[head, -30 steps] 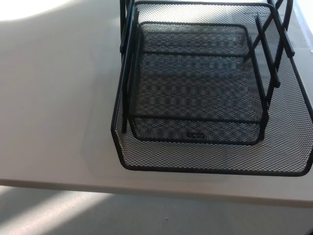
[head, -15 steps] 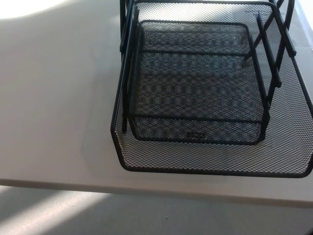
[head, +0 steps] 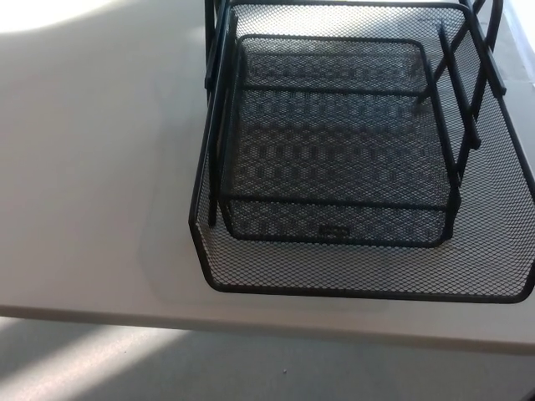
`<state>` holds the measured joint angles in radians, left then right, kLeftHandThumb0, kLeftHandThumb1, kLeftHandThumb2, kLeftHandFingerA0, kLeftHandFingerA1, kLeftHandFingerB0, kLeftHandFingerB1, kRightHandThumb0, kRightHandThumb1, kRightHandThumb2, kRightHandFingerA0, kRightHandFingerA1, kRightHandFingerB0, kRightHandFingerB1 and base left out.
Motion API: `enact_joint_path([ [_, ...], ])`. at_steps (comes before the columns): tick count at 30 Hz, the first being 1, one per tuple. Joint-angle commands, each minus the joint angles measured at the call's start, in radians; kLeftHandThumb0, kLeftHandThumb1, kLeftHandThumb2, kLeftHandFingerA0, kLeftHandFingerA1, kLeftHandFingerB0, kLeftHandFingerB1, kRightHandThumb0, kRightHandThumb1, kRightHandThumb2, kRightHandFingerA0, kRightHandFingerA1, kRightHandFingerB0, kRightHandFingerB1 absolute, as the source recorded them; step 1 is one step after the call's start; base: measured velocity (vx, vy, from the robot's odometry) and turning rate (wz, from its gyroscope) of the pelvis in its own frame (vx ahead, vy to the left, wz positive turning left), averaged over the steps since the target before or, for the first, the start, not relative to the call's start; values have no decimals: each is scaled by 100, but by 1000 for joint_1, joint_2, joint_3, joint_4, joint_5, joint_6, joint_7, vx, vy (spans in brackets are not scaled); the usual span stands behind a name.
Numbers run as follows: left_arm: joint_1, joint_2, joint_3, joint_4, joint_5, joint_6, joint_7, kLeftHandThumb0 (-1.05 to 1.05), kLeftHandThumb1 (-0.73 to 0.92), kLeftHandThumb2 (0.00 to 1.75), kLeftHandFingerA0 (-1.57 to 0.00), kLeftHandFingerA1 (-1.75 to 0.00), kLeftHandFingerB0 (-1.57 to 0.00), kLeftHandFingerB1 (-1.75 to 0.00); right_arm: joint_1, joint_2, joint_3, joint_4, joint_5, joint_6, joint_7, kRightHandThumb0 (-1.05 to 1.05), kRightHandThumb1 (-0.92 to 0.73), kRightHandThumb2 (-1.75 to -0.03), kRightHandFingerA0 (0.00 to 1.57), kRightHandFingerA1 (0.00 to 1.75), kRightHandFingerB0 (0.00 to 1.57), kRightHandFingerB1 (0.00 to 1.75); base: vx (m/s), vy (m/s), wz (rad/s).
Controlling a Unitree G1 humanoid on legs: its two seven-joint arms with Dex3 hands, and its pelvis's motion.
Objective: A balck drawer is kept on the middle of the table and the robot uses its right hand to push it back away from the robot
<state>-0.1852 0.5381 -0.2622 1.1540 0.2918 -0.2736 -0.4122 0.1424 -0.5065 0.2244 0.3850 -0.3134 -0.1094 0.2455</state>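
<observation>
**A:** You asked about the hands first. Neither the left hand nor the right hand shows in your head view, and no forearm either, so you cannot tell whether their fingers are apart or together, nor how either arm is posed. Nothing of the robot touches anything you can see.

**B:** Then where is the drawer?

**A:** You have the black mesh drawer (head: pixel 368 276) on the pale surface (head: pixel 92 184), toward the right of your picture. Its front rim runs close to the surface's near edge, roughly parallel to it, and its right corner is cut off by the picture's right border. Its front left corner is angled off rather than square.

**B:** Is it a single piece?

**A:** You are looking at tiers. Above the drawer's floor sits an upper mesh tray (head: pixel 334 142), smaller in outline, and black frame bars (head: pixel 219 125) stand up along the left side, with slanted bars on the right. A small label sits on the upper tray's front edge; you cannot read it.

**B:** And around it?

**A:** To the left of the drawer you see bare surface, with a bright patch of light at the top left corner. Below the surface's near edge you see grey floor (head: pixel 251 368) crossed by a lighter streak at lower left.
</observation>
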Motion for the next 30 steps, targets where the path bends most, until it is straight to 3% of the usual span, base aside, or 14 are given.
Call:
enact_joint_path([
  [1, -17, 16, -6, 20, 23, -6, 5, -65, 61, 86, -28, -45, -18, -40, 339, -219, -210, -812, 462, -25, 330, -57, -71, -62, 47, 37, 40, 34, 0, 0, 0],
  [7, -14, 25, -4, 17, 18, -19, -9, -65, 61, 86, -28, -45, -17, -40, 361, -278, -222, -941, 659, -54, 469, -63, -64, -101, 37, 53, 26, 46, 0, 0, 0],
  [9, -15, 24, -3, 17, 16, -16, -14, -64, 62, 86, -27, -45, -17, -40, 362, -279, -221, -980, 710, -71, 494, -68, -83, -65, 45, 37, 42, 35, 0, 0, 0],
  [11, -15, 23, -1, 18, 15, -16, -14, -64, 62, 86, -27, -45, -16, -40, 362, -280, -220, -1002, 738, -81, 509, -68, -85, -66, 45, 36, 42, 35, 0, 0, 0],
  [12, -15, 22, 1, 19, 12, -19, -16, -64, 61, 86, -26, -45, -17, -40, 356, -286, -218, -1026, 756, -81, 517, -68, -70, -108, 40, 53, 32, 48, 0, 0, 0],
  [16, -17, 19, 2, 17, 9, -18, -21, -64, 61, 86, -26, -45, -17, -40, 318, -291, -205, -1096, 832, -65, 541, -77, -92, -68, 43, 37, 38, 35, 0, 0, 0],
  [17, -17, 20, 2, 15, 9, -20, -23, -64, 61, 86, -27, -45, -17, -40, 303, -284, -192, -1106, 853, -72, 548, -73, -75, -114, 35, 52, 22, 45, 0, 0, 0],
  [18, -16, 21, 2, 13, 8, -21, -24, -64, 61, 86, -27, -45, -17, -40, 298, -279, -187, -1111, 863, -75, 551, -73, -75, -114, 35, 52, 22, 45, 0, 0, 0],
  [19, -16, 20, 3, 13, 8, -20, -23, -64, 61, 86, -28, -46, -17, -40, 290, -274, -178, -1122, 876, -76, 550, -79, -92, -70, 42, 36, 38, 35, 0, 0, 0],
  [22, -16, 20, 4, 15, 7, -19, -21, -64, 61, 86, -28, -46, -17, -40, 276, -269, -172, -1151, 900, -63, 550, -81, -92, -68, 42, 36, 37, 34, 0, 0, 0],
  [23, -16, 20, 5, 17, 6, -20, -21, -64, 61, 86, -29, -46, -18, -40, 269, -272, -172, -1167, 906, -54, 550, -85, -80, -117, 34, 50, 23, 44, 0, 0, 0],
  [24, -16, 20, 7, 18, 5, -21, -20, -64, 61, 86, -29, -46, -18, -40, 262, -275, -171, -1180, 911, -48, 551, -85, -80, -117, 34, 50, 23, 44, 0, 0, 0],
  [25, -16, 20, 7, 17, 5, -21, -20, -64, 61, 86, -28, -46, -18, -40, 256, -286, -179, -1199, 913, -44, 552, -84, -92, -72, 34, 34, 30, 32, 0, 0, 0],
  [30, -22, 15, 3, 22, 8, -17, -18, -63, 61, 86, -27, -45, -17, -40, 240, -349, -236, -1264, 894, 0, 551, -85, -92, -72, 30, 32, 27, 31, 0, 0, 0],
])
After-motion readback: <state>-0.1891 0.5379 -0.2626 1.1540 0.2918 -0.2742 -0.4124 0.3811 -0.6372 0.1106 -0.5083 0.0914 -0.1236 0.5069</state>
